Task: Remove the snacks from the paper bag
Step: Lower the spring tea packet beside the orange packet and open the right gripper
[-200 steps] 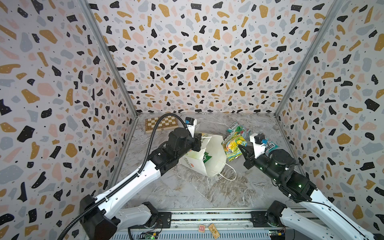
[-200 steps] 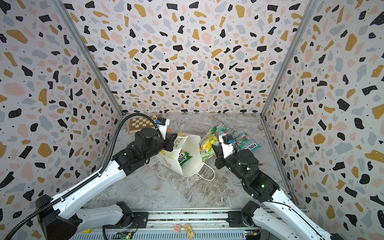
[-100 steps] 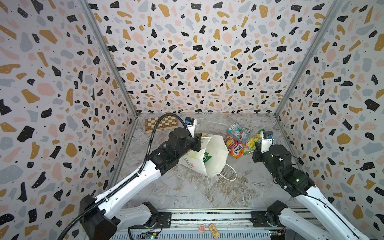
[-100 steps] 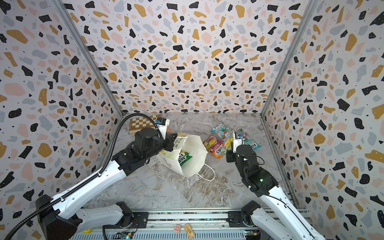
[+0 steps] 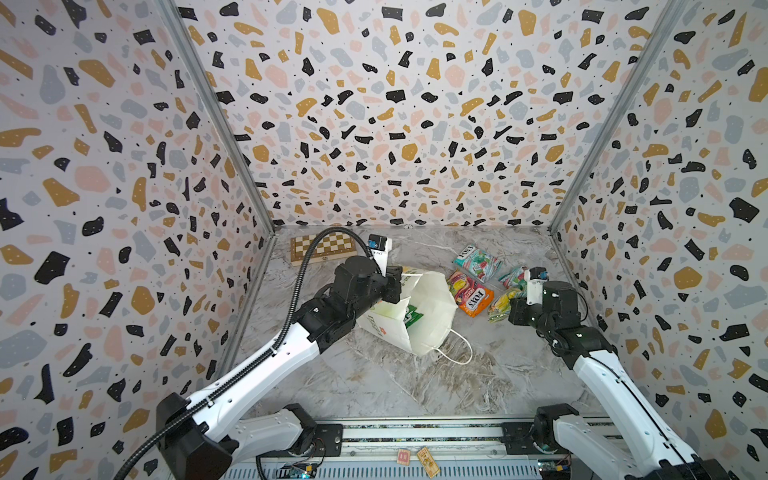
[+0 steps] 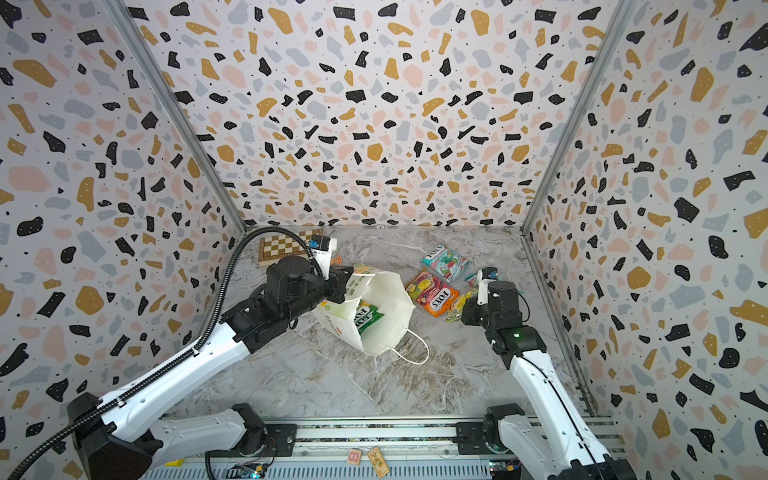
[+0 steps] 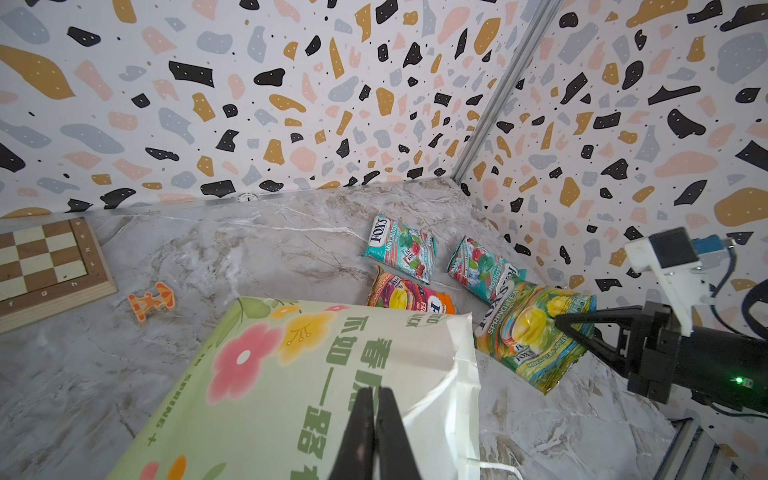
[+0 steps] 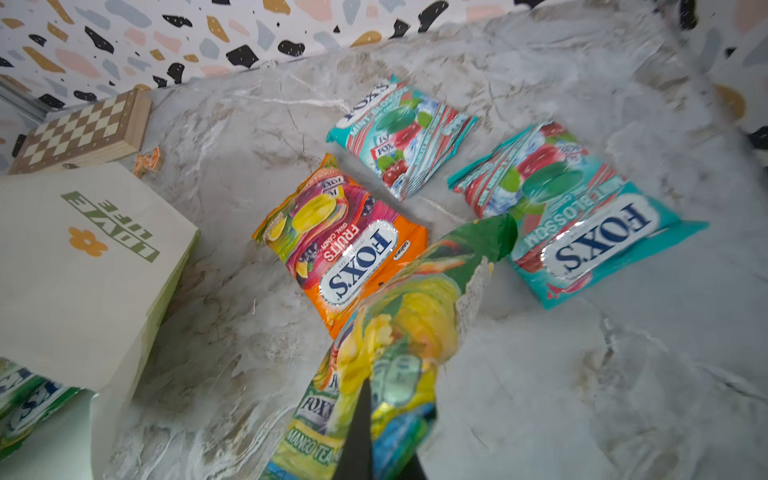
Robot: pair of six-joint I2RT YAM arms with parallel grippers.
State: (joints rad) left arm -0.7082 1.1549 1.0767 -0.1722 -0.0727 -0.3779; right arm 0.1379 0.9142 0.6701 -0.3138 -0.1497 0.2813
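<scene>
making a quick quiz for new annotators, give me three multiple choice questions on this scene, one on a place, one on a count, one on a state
1. Where on the table does the chessboard lie? A far left corner; B far right corner; C near edge
2. How many teal packets lie on the table? A one; B two; C four
3. The right gripper is: A open, empty; B shut on the green-yellow packet; C shut on the chessboard
1 A: it sits by the back wall, left in both top views.
2 B: the right wrist view shows two.
3 B: its tips pinch that packet.
</scene>
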